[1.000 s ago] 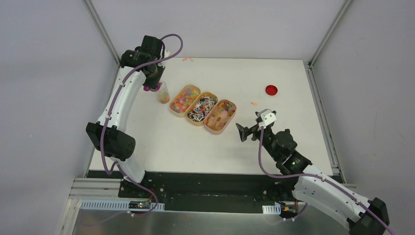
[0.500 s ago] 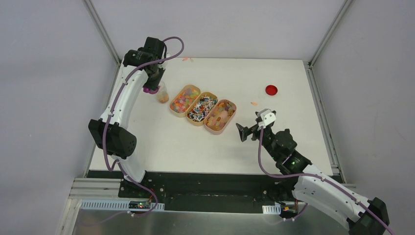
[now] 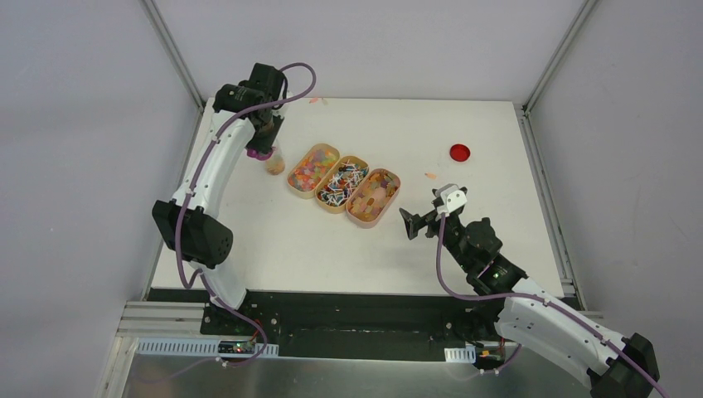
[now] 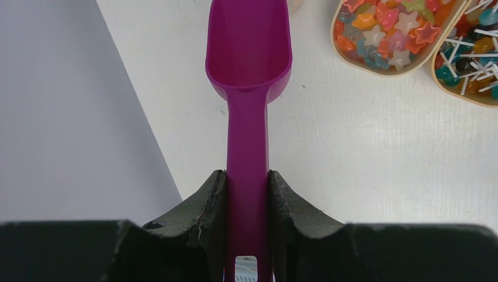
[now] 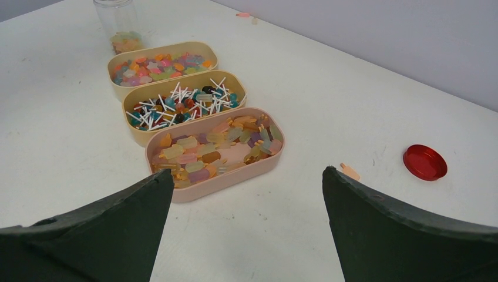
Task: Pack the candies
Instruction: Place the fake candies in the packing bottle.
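My left end effector (image 4: 246,174) pinches the handle of a magenta plastic scoop (image 4: 248,53) close to the left edge of the white desk (image 3: 348,249). In the left wrist view that edge runs slantwise just beside the scoop's bowl.

My right end effector (image 5: 246,171) hovers with its jaws spread wide, gripping nothing, above open bare desk on the near side of three oval tan trays (image 5: 223,183). The trays sit side by side in a slanting row mid-desk and hold the candies (image 5: 199,158):
- bright star-shaped bits at the left end,
- white-sticked pieces in the middle,
- translucent orange-yellow gummies at the right end.

A small clear jar (image 5: 120,23) stands just beyond the left tray with a few gummies at its bottom. A flat red round disc (image 5: 424,163) lies well apart to the right, with free surface around it.

The frame cuts off the scoop's front lip and, in the right wrist view, the jar's mouth. A small hole sits low in the handle between my fingers; something white shows through it.
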Motion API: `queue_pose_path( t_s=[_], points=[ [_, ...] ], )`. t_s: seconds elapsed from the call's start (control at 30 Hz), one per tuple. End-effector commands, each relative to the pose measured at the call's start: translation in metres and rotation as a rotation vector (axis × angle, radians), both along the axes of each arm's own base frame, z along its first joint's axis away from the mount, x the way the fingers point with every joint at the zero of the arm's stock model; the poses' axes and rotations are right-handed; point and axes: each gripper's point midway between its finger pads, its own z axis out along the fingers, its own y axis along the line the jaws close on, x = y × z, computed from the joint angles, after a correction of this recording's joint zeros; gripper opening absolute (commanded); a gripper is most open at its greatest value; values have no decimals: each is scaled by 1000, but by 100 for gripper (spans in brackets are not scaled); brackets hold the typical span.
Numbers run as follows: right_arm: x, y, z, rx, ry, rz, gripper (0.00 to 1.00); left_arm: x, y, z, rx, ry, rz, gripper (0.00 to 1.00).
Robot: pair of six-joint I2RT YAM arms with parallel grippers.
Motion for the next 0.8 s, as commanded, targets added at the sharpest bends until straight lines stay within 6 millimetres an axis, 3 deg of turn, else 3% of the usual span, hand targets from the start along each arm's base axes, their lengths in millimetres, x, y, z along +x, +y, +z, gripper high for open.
queue_pose_path(
  t_s=[0.0,0.17,0.43,0.63,0.77],
  points=[
    [2,2,16,41,-47,6,100,-1,-12,21,-49,-62,-3,0],
    [2,2,17,41,-49,4,99,-10,-7,-2,-18,7,17,0],
    [1,1,21,51,-53,7,100,-2,-8,47,-65,-154,23,0],
    [0,0,22,57,-52,5,100,-4,-5,55,-65,-187,31,0],
    [-2,1,26,70,-47,12,100,-3,-12,73,-100,-290,-34,0]
  ],
)
